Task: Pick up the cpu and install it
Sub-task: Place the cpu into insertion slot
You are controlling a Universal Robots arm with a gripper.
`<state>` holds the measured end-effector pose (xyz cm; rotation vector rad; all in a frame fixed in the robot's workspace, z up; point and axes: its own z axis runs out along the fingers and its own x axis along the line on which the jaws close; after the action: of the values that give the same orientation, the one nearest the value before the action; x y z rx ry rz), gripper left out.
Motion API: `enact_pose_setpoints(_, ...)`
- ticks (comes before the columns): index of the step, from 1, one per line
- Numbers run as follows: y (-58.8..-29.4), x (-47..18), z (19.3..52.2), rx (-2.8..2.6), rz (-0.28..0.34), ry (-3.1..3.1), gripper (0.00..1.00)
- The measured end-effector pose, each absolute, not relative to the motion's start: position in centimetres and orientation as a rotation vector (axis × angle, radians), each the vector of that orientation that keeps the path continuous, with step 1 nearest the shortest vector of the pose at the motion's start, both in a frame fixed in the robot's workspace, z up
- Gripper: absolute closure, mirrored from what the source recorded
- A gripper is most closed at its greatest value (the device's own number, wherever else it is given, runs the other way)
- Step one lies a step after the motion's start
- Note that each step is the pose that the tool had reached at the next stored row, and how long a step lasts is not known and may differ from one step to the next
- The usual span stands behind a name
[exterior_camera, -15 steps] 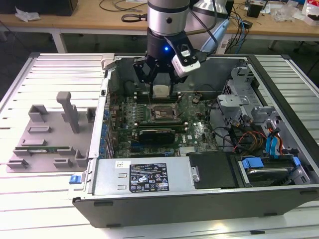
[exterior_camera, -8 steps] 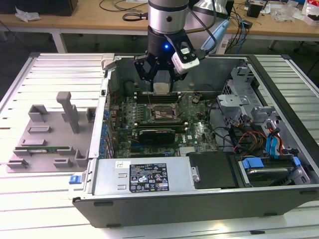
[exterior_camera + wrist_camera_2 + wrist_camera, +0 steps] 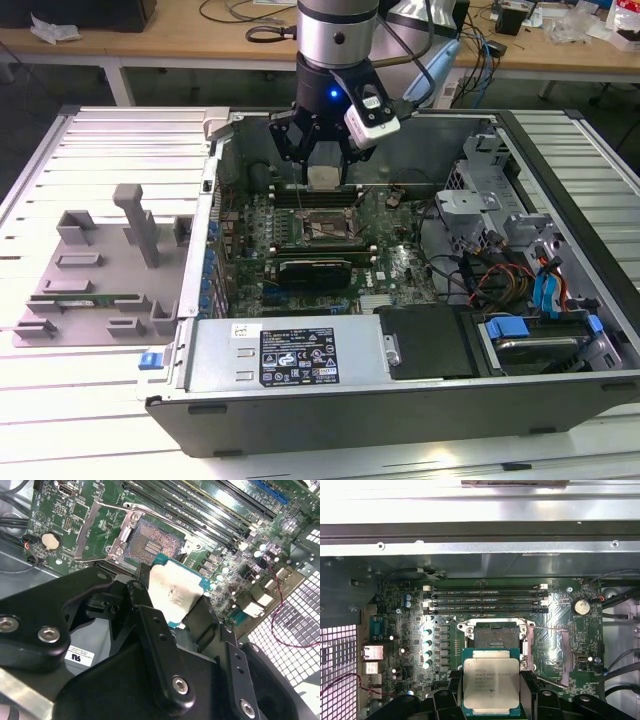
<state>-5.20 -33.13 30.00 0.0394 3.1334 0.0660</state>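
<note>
The cpu [image 3: 490, 681], a flat square chip with a silver metal top and a green edge, is held between my gripper's black fingers [image 3: 529, 692]. In the second wrist view the cpu [image 3: 175, 592] hangs above the motherboard, beside the open socket [image 3: 152, 544] whose metal frame and lever are raised. In the exterior view my gripper [image 3: 325, 180] hovers inside the computer case with the cpu [image 3: 324, 178] in it, just beyond the socket [image 3: 322, 228]. The first wrist view shows the socket [image 3: 492, 636] uncovered, right next to the chip.
The open computer case [image 3: 520, 390] lies on a slatted table. Memory slots [image 3: 487, 599] run behind the socket. A drive cage [image 3: 480, 200] and cables [image 3: 500, 275] fill the exterior view's right. A grey fixture [image 3: 100, 265] with a green memory stick [image 3: 95, 297] sits on the exterior view's left.
</note>
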Motion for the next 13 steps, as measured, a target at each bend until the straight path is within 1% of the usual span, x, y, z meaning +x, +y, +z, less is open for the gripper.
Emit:
enact_pose_setpoints(6,-33.13,-5.2,29.99,0.059,0.066,3.133,0.45)
enact_pose_setpoints(13,-33.13,-5.2,29.99,0.297,0.065,3.116,0.45)
